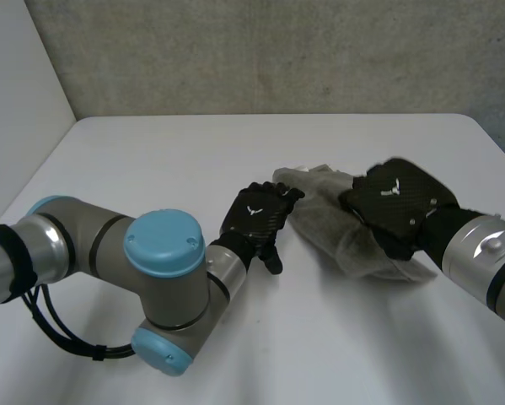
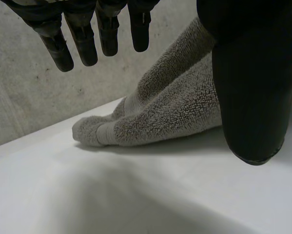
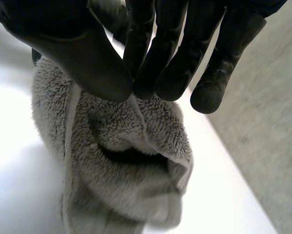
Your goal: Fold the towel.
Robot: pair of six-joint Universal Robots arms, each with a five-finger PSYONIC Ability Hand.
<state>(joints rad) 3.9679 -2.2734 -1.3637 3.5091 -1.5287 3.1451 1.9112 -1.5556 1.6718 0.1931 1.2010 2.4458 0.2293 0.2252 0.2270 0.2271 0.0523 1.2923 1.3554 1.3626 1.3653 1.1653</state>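
A grey terry towel [image 1: 336, 224] lies bunched on the white table [image 1: 193, 152], right of centre. My right hand [image 1: 395, 202] sits on top of it; in the right wrist view its thumb [image 3: 87, 58] and fingers [image 3: 170, 73] pinch a fold of the towel [image 3: 131, 161], which hangs below them. My left hand [image 1: 256, 221] rests just left of the towel with straight fingers [image 2: 82, 44], holding nothing. The left wrist view shows the towel's folded end [image 2: 170, 112] lying on the table beyond those fingertips.
The table's far edge [image 1: 277, 116] meets a grey concrete wall [image 1: 277, 51]. The left arm's elbow [image 1: 163, 287] stands over the near left part of the table. Bare table stretches to the left and in front of the towel.
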